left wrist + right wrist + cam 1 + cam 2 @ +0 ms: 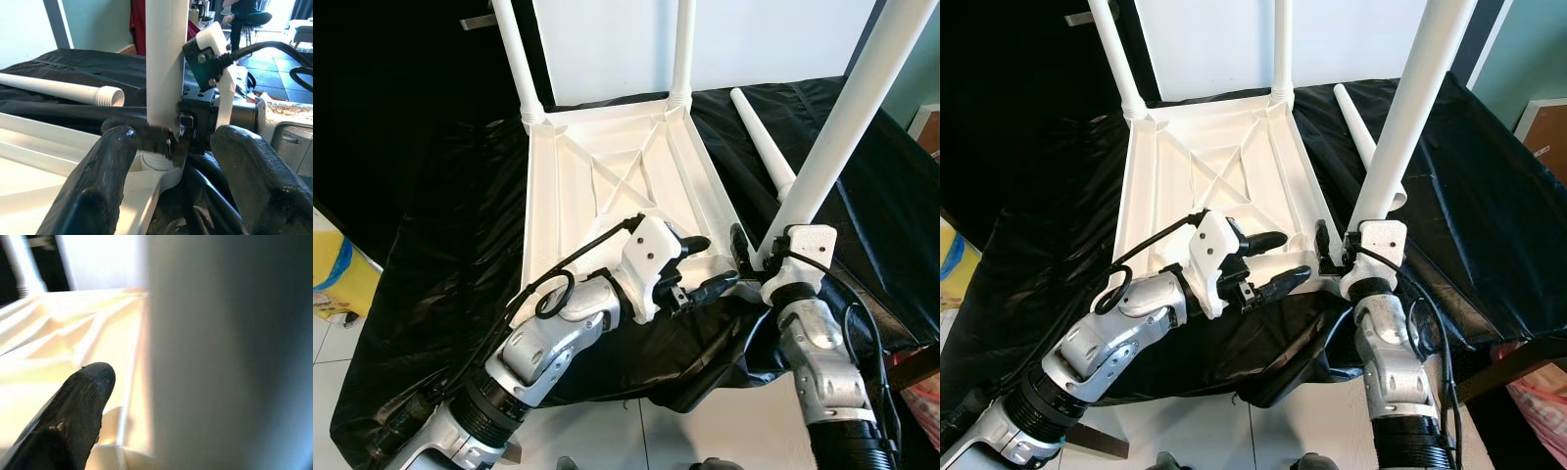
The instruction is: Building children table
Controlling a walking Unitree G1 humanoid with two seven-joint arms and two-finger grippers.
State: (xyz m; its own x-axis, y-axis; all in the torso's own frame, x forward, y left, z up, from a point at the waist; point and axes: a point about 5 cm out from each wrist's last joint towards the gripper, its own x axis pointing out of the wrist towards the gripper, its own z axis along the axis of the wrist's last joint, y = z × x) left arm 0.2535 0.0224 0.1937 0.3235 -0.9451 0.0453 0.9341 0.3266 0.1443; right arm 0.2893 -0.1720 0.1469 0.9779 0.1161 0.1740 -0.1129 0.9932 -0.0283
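A white children's table (570, 166) lies upside down on a black cloth. Two legs (517, 59) (683, 49) stand in its far corners. A third white leg (847, 127) rises tilted from the near right corner, and my right gripper (754, 257) is open at its base. In the left wrist view that leg (166, 58) sits in the corner socket. My left gripper (717, 261) is open just left of that corner, above the table's near edge, its fingers (98, 186) pointing at the leg. A fourth leg (766, 147) lies loose on the cloth beside the table's right side.
The black cloth (440, 225) hangs over the front edge to a tiled floor. A yellow object (337, 279) sits on the floor at the left. A white wall stands behind. A person (242, 12) sits far off to the right.
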